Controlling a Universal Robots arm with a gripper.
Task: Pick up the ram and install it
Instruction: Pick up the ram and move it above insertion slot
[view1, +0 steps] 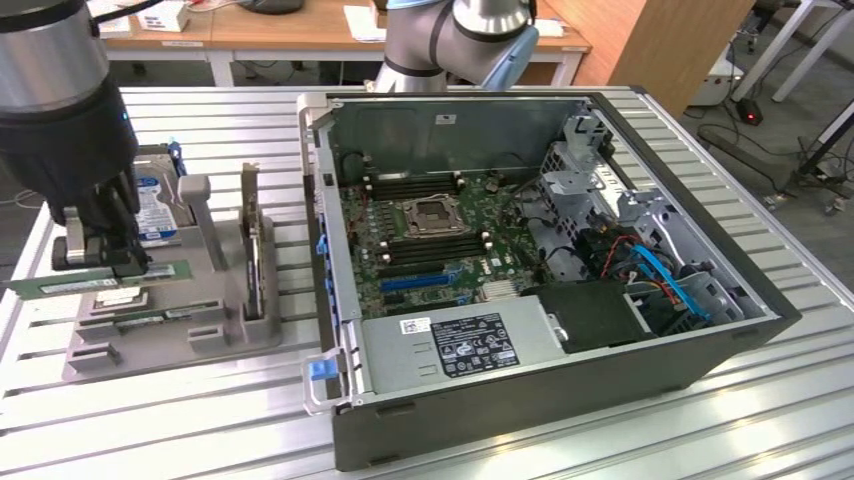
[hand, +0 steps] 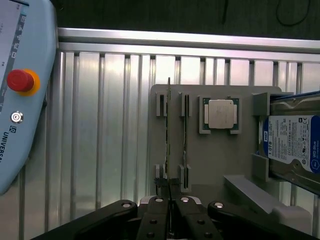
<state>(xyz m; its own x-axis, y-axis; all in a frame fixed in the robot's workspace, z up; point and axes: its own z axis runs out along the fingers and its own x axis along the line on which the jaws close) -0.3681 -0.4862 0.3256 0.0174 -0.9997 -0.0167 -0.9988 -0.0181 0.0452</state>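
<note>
The ram (view1: 94, 281) is a thin green stick held level in my gripper (view1: 107, 265), whose dark fingers are shut on its upper edge. It hangs just above the grey holder tray (view1: 200, 335) at the exterior view's left. In the wrist view the ram (hand: 169, 125) appears edge-on as a thin line running out from my gripper (hand: 170, 202), over the tray's outer pair of slots. A second stick (hand: 186, 135) lies in the neighbouring slots. The open computer case (view1: 534, 400) with its motherboard (view1: 441, 235) stands to the exterior view's right of the tray.
On the tray also sit a square silver processor (hand: 221, 114), a hard drive (hand: 292, 145) and an upright expansion card (view1: 250, 250). A teach pendant (hand: 20, 95) with a red stop button lies on the slatted aluminium table (view1: 747, 440). Desks stand behind.
</note>
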